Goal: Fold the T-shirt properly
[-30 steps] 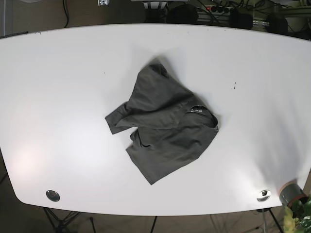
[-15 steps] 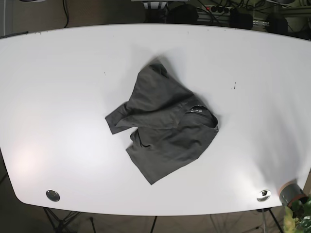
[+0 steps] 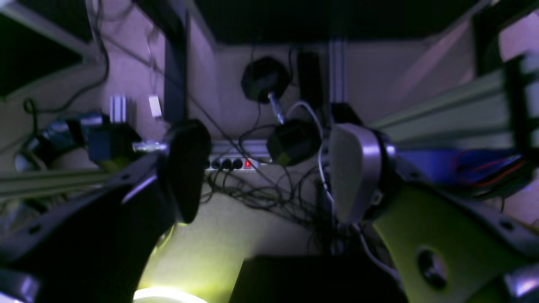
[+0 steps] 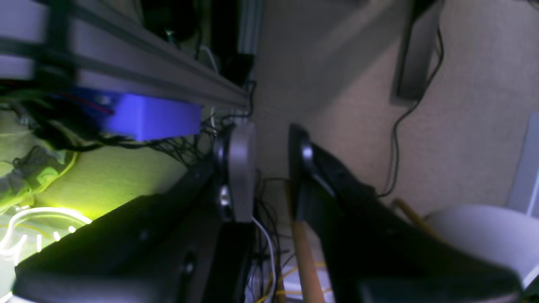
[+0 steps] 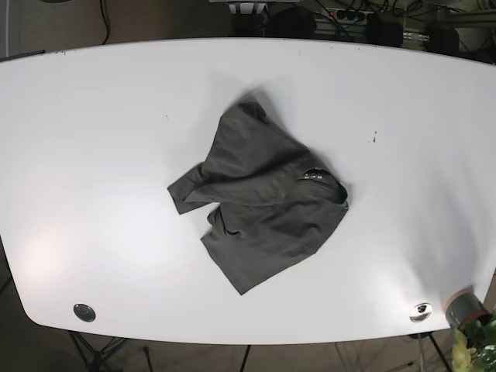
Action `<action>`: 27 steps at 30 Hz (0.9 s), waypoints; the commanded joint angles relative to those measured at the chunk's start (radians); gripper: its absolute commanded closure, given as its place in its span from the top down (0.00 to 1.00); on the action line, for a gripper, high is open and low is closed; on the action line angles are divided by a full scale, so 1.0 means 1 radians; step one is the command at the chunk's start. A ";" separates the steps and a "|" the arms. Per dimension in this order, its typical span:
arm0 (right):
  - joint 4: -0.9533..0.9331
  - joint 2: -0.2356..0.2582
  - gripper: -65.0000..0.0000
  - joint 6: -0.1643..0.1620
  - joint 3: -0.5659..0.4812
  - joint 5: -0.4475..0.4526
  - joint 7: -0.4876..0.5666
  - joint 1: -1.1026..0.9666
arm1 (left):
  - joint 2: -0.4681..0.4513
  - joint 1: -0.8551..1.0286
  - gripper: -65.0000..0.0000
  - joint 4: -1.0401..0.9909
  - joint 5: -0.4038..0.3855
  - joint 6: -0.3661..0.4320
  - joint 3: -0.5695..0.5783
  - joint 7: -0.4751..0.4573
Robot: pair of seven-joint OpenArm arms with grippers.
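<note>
Both grippers sit off the table, neither showing in the base view. Our left gripper (image 3: 263,172) has its fingers well apart w/ nothing between them; one dark pad (image 3: 185,168) on one side, a pale grey one on the other, and behind them a tangle of cables and a power strip (image 3: 229,163) w/ a red light. Our right gripper (image 4: 269,168) has its pads closer, but a clear gap shows between them, so we read it as apart too and holding nothing. Its camera looks at aluminium rails, a blue box (image 4: 147,118) and a beige floor. We'd judge both arms are moving at the back, away from the work, which is why neither wrist view shows any cloth. Folding hasn't begun.

As for the T-shirt (image 5: 260,198): dark grey, lying crumpled near the middle of the white table (image 5: 93,155), slightly toward the far-right of centre. It's not flat. One part is doubled over the rest, w/ a diagonal fold line running across the body. A sleeve-like flap sticks out on the left side of the base view, and a small tag (image 5: 312,175) shows near the neck opening on the right. The lower corner tapers to a point toward the near edge. Approx. half the garment seems hidden under itself, so we reckon it needs spreading out before any proper fold. Cloth looks soft, thin, likely to drag and bunch if pulled from one corner only.
</note>
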 commanded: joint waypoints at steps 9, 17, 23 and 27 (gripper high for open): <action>0.240 0.029 0.20 0.003 0.012 0.000 0.020 -0.100 | 0.028 0.031 0.64 0.285 -0.003 0.000 -0.028 -0.028; 0.346 0.028 0.20 0.003 0.036 0.000 0.020 -0.028 | 0.020 0.031 0.64 0.311 -0.003 0.000 -0.029 -0.036; 0.349 0.029 0.20 0.011 0.029 0.000 0.020 0.075 | 0.020 0.026 0.64 0.311 -0.003 -0.001 -0.029 -0.036; 0.352 0.026 0.21 0.011 0.027 0.000 0.020 0.132 | 0.020 -0.022 0.65 0.310 -0.003 -0.001 -0.029 -0.036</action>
